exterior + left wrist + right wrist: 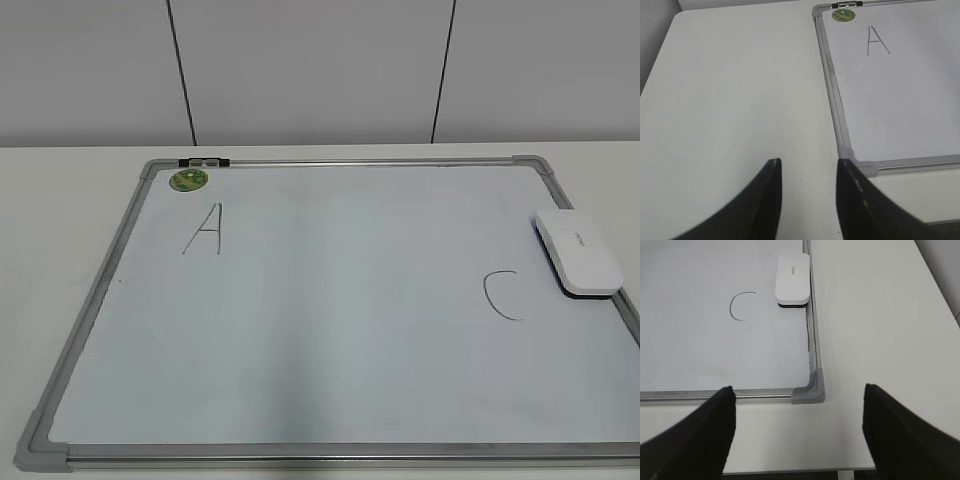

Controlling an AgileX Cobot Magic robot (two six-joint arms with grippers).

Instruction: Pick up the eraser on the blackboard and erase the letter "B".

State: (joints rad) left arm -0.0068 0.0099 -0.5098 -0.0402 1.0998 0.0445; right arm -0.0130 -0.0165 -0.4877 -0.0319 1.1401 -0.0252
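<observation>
The blackboard [340, 300] lies flat on the table, with a pale surface and a silver frame. The white eraser [578, 252] rests on its right edge, beside a hand-drawn "C" [502, 296]. An "A" [205, 230] is at the upper left. No letter "B" shows; the surface between "A" and "C" is blank. My left gripper [808, 162] is open and empty over the bare table, left of the board's near corner [860, 162]. My right gripper [798, 388] is open and empty above the board's near right corner, well short of the eraser [793, 279]. Neither gripper shows in the exterior view.
A round green sticker [189, 180] sits near the board's far left corner, by a black clip [203, 160] on the frame. The white table [60, 200] extends on both sides of the board. Its front edge [790, 471] is close below my right gripper. A grey panelled wall stands behind.
</observation>
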